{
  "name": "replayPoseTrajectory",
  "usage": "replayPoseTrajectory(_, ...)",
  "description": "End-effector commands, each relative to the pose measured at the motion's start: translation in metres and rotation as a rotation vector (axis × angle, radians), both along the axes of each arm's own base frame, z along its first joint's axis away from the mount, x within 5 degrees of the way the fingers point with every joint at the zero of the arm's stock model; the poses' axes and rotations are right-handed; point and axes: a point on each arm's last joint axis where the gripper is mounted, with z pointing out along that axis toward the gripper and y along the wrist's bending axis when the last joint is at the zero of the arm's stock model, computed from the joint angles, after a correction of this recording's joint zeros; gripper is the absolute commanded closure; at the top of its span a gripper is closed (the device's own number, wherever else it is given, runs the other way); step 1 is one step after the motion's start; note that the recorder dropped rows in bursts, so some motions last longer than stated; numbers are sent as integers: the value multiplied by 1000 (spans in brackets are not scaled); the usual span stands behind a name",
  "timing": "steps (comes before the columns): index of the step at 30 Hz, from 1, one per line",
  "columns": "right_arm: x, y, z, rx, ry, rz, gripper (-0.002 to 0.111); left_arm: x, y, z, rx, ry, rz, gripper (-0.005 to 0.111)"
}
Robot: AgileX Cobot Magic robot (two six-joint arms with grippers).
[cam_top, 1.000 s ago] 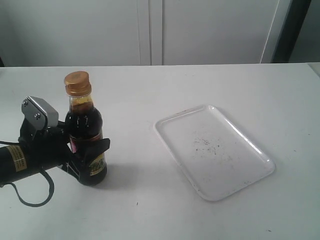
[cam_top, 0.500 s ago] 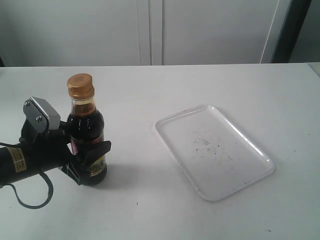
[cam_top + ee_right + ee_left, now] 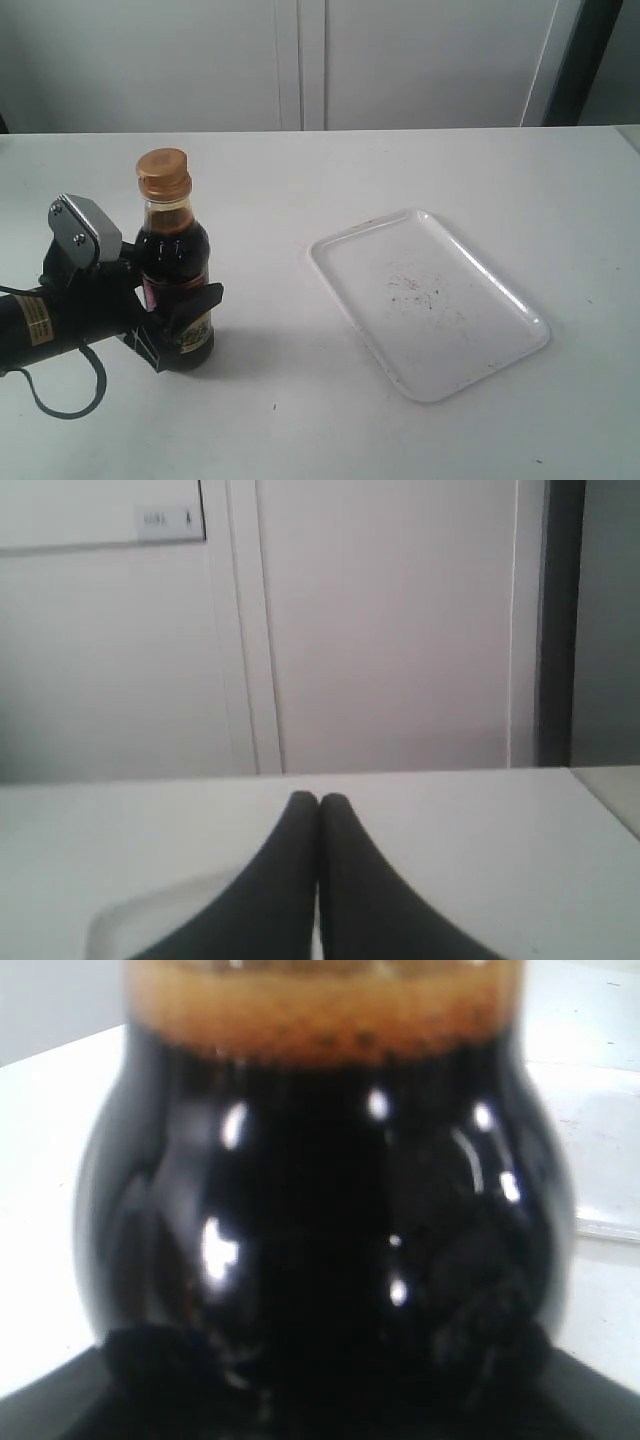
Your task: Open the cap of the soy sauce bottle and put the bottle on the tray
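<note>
White table (image 3: 400, 180), left end effector (image 3: 175, 325) clamping upright soy sauce bottle (image 3: 172, 262); right end effector (image 3: 318, 805) closed

The left arm lies low along the counter's left edge, reaching in toward the middle, its wrist nearly level with the surface. The left gripper (image 3: 178, 318) has its jaws closed on the lower body of the soy sauce bottle (image 3: 172, 262); they seem to hold it upright. The right gripper (image 3: 319, 802) has its dark jaws pressed together, tips touching, holding nothing.
</note>
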Motion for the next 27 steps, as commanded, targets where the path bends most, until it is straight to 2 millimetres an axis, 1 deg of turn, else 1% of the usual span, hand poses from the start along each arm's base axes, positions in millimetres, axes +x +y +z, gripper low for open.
replayPoseTrajectory(1,-5,-3,20,188,-218,12,108,-2,0,-1,19,0,-10,106)
replayPoseTrajectory(3,-8,-4,28,184,-272,13,108,-2,0,-1,19,0,-10,106)
replayPoseTrajectory(7,-18,-5,61,176,-373,14,108,-2,0,-1,19,0,-10,106)
replayPoseTrajectory(10,-17,-4,85,153,-387,9,108,-2,0,-1,19,0,-10,106)
replayPoseTrajectory(17,3,-1,125,111,-379,6,108,-2,0,-1,19,0,-10,106)
replayPoseTrajectory(19,11,0,135,103,-382,5,108,-2,0,-1,19,0,-10,106)
replayPoseTrajectory(23,28,3,149,103,-432,15,108,-2,0,-1,19,0,-10,106)
replayPoseTrajectory(27,49,10,156,95,-413,66,108,-2,0,-1,19,0,-10,106)
